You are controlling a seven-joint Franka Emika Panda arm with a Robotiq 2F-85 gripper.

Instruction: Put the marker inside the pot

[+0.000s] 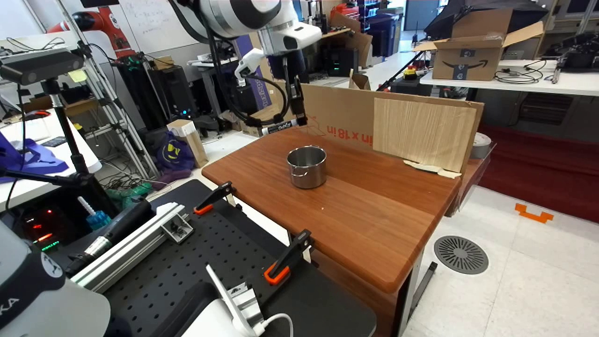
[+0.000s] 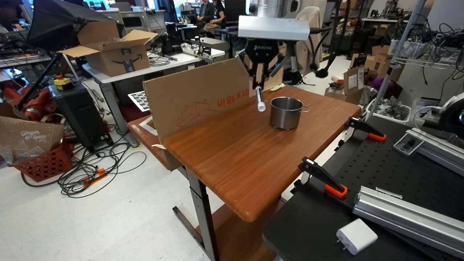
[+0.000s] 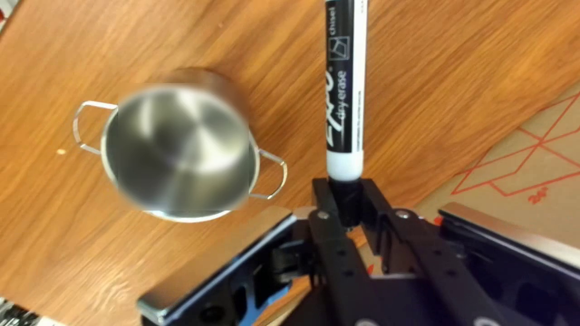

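black-and-white marker (image 3: 345,81) held aloft, silver pot (image 2: 285,118) upright

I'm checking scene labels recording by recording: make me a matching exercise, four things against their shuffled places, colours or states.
Things
1. marker
2. pot
3. cardboard sheet
4. power plug

Places, colours, states
A. brown, printed in red
B. white, lying on the black bench
C. held by its black end between the fingers
D. silver, upright on the wooden table

Pairs: 1-C, 2-D, 3-A, 4-B
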